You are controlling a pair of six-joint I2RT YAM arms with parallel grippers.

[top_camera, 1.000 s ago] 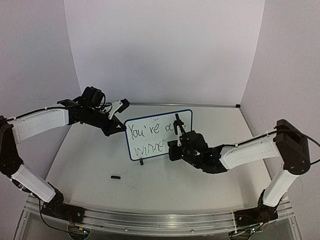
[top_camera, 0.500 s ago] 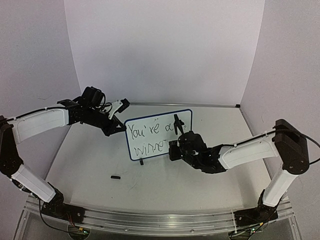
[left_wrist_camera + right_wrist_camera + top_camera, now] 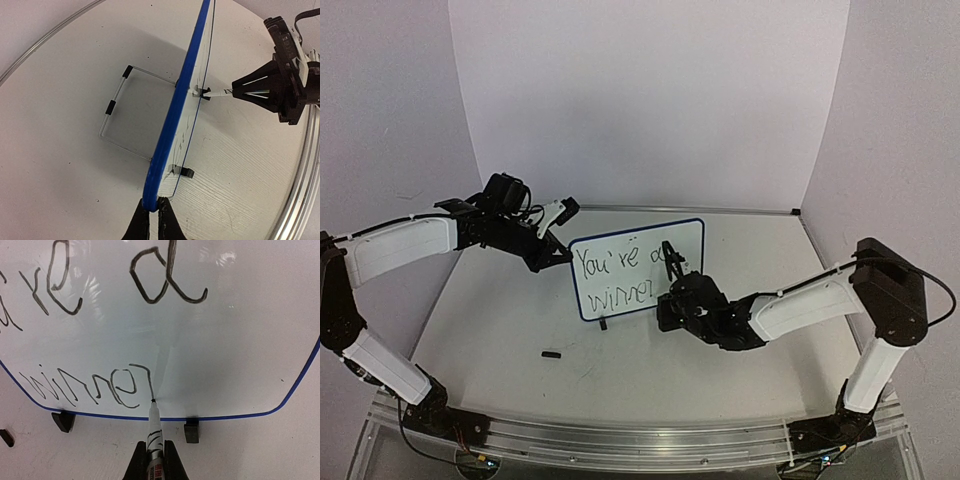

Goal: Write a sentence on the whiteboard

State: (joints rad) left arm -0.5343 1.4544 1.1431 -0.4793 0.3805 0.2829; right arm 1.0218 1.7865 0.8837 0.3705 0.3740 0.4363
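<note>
The whiteboard (image 3: 688,238) stands upright mid-table on two black feet, its blue frame edge-on in the left wrist view (image 3: 180,97). The sentence (image 3: 618,270) runs in two slanted rows, "You're a" above "winner". My left gripper (image 3: 565,256) is shut on the board's left frame edge (image 3: 151,212). My right gripper (image 3: 668,272) is shut on a black-and-white marker (image 3: 154,430). The marker's tip touches the board (image 3: 235,340) at the foot of the lower row's last letter, just above the bottom frame. Seen from the side, the marker (image 3: 217,93) meets the board face.
A small black cap (image 3: 551,353) lies on the table in front of the board, left of centre. A wire stand (image 3: 117,112) props the board from behind. White walls close the back and sides, and a metal rail (image 3: 620,440) runs along the near edge.
My right gripper has slid a little left and down along the board with the marker. The lower row has gained a final stroke. The left arm and the board have not moved.
</note>
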